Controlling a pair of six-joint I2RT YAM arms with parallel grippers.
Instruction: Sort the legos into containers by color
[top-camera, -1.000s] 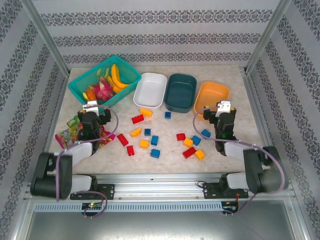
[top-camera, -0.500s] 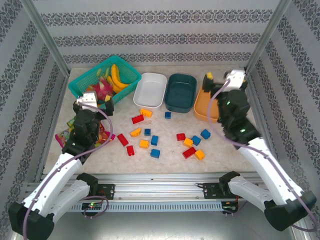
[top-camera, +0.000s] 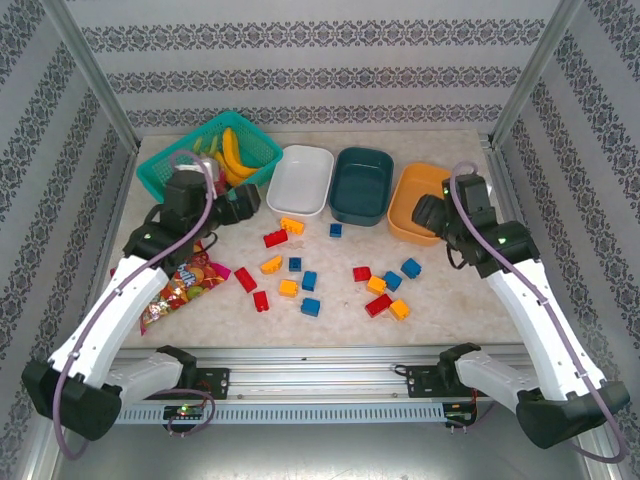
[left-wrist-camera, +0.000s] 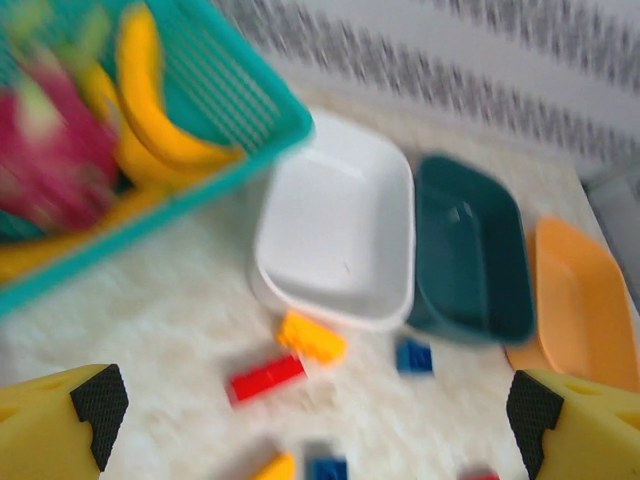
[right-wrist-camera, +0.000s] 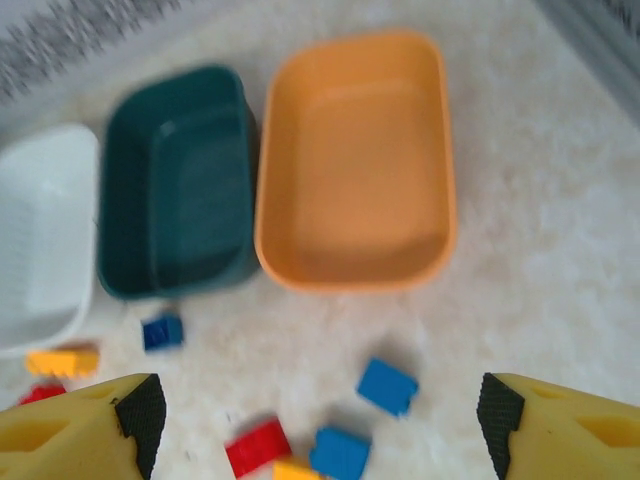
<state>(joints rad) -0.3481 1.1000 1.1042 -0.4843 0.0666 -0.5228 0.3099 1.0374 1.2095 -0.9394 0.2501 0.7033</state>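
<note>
Legos (top-camera: 310, 306) loose before three tubs (top-camera: 360, 185), basket (top-camera: 258, 140) and snack packets (top-camera: 185, 285) leftward; left gripper (left-wrist-camera: 312, 405), right gripper (right-wrist-camera: 318, 410) wide apart.

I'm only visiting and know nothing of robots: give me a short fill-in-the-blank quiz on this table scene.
Beside the white tub stands the dark teal tub, then the ____ tub.
The bananas lie in the turquoise ____.
The left gripper and the right gripper both have their jaws ____.
Missing words: orange, basket, open.
</note>
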